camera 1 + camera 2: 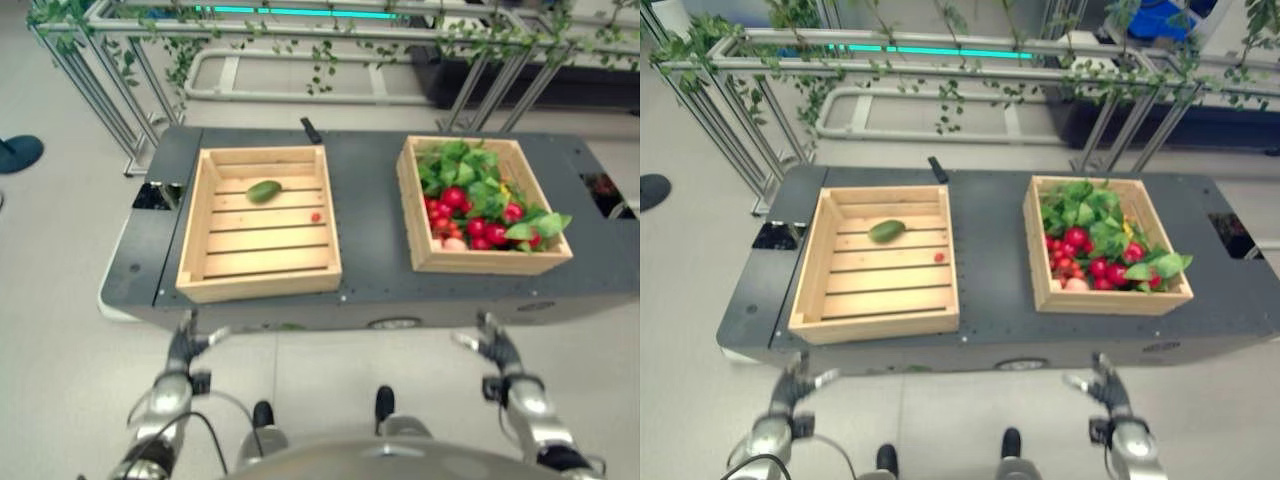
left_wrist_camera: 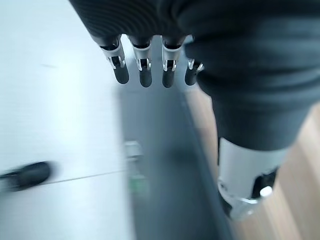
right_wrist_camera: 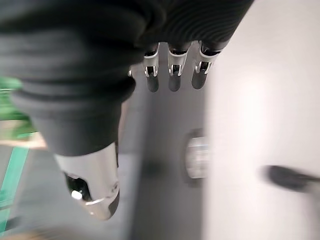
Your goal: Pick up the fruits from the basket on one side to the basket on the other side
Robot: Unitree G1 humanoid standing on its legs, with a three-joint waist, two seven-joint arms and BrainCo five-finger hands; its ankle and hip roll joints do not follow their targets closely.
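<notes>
Two wooden crates stand on a dark grey table. The left crate (image 1: 200,255) holds a green fruit (image 1: 264,191) near its back and a small red fruit (image 1: 316,216) toward its right side. The right crate (image 1: 415,215) is packed with red fruits (image 1: 456,198) and green leaves (image 1: 460,162). My left hand (image 1: 185,345) hangs just off the table's front edge, in front of the left crate, fingers straight and holding nothing. My right hand (image 1: 495,345) hangs just off the front edge before the right crate, likewise open and holding nothing.
A black object (image 1: 311,130) lies at the table's back edge between the crates. Behind the table runs a metal frame with vines (image 1: 330,30). A dark round stand base shows on the floor at far left. Bare tabletop (image 1: 370,210) separates the crates.
</notes>
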